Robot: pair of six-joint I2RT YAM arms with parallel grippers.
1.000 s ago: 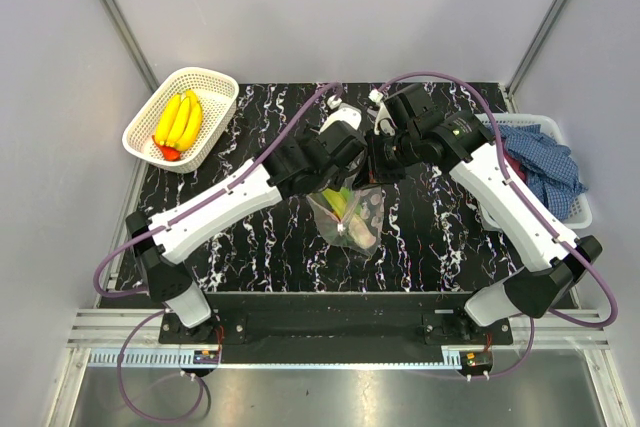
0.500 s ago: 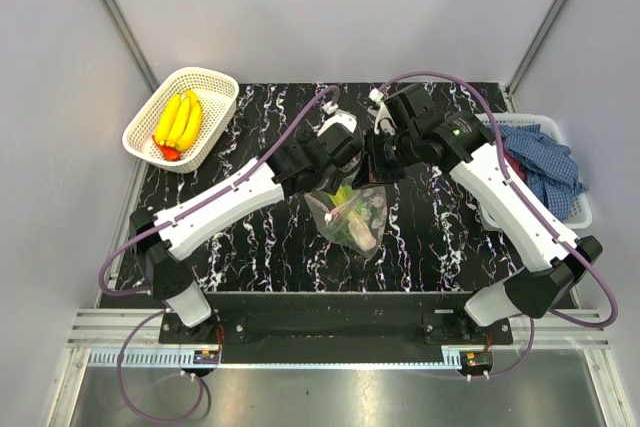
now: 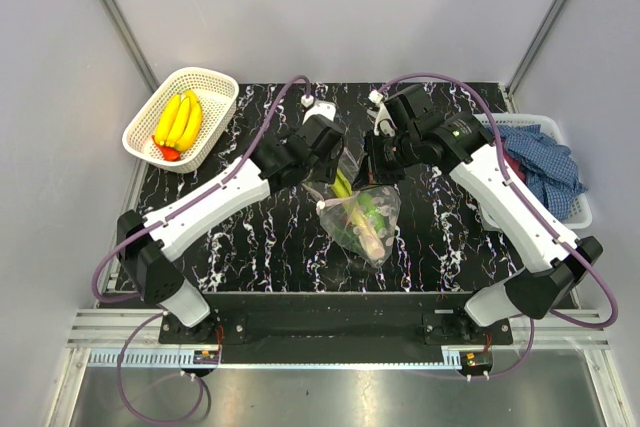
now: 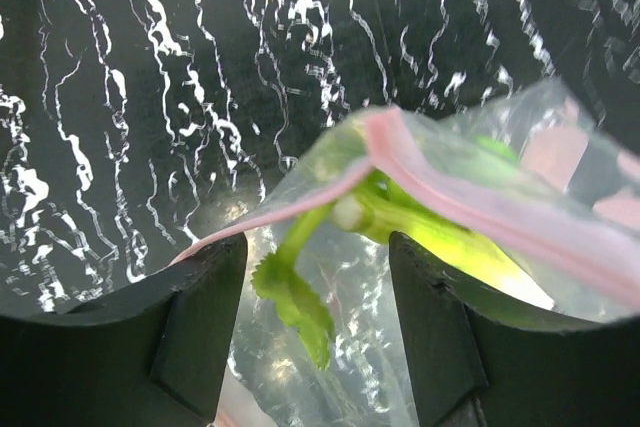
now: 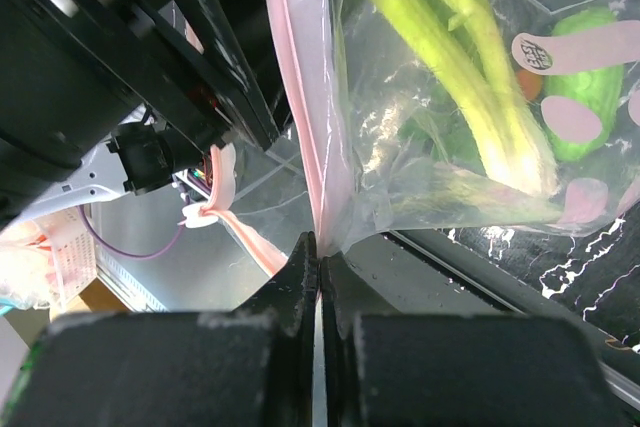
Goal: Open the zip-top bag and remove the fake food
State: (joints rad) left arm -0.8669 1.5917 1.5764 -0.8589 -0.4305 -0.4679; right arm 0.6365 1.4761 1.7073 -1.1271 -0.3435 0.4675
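Bag (image 3: 362,217) held up over mid-tabletop (image 3: 250,237)! Right jaws are pressed tight on the pink zip strip (image 5: 295,67), anchoring 1 lip so the mouth can be peeled apart. Left jaws are spread, gripping nothing, with the strip just past them. Leek (image 5: 476,97) sits inside.

zip-top bag (image 4: 470,197) blurred, cropped at right edge
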